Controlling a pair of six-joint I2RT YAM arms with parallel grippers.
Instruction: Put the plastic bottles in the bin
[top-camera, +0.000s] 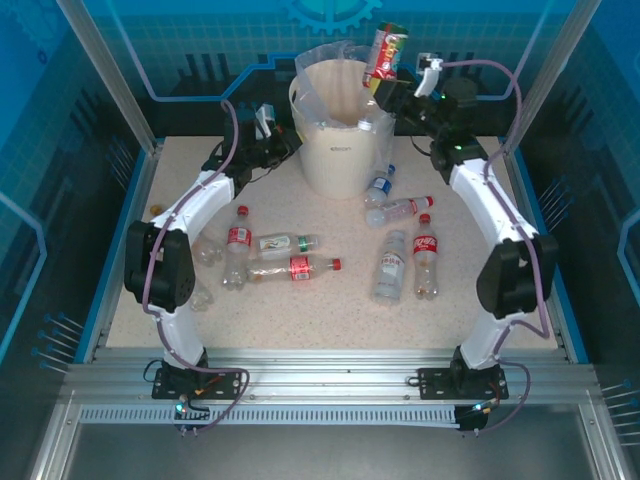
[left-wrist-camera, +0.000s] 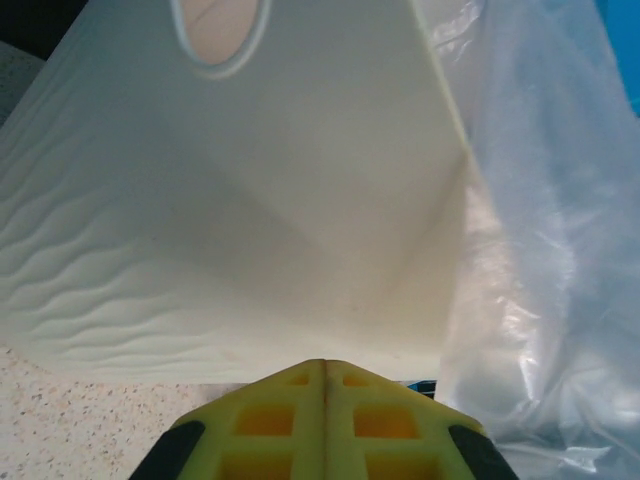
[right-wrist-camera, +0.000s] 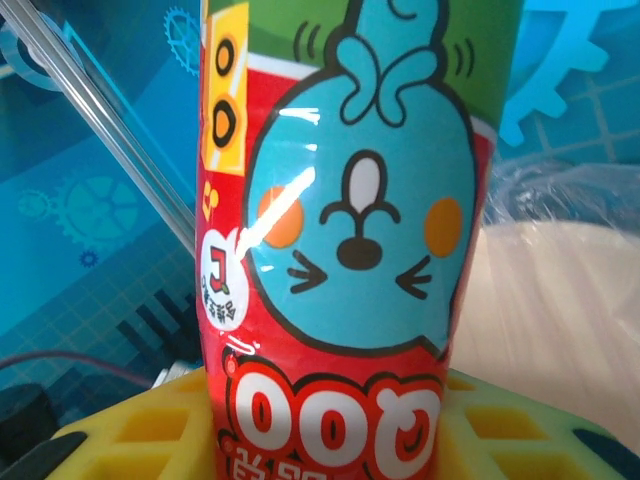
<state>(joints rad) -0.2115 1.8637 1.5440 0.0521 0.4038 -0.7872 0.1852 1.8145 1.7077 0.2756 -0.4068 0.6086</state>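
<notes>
Right gripper (top-camera: 383, 82) clamps a cartoon-labelled bottle (top-camera: 386, 50) over the bin (top-camera: 340, 165) rim at 1 o'clock, apparently for dropping. Left gripper (left-wrist-camera: 325, 366), jaws closed and empty, sits at 9 o'clock, seemingly steadying it.

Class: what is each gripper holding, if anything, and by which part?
The right gripper holds a bottle by the neck end of its labelled body, over the bin. The left gripper is shut, holding nothing.

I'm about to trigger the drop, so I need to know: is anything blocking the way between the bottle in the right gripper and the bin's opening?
Nothing visible does. The right gripper holds the bottle upside down above the bin, near its right rim. The opening is uncovered, and the bag liner stands up around it.
</notes>
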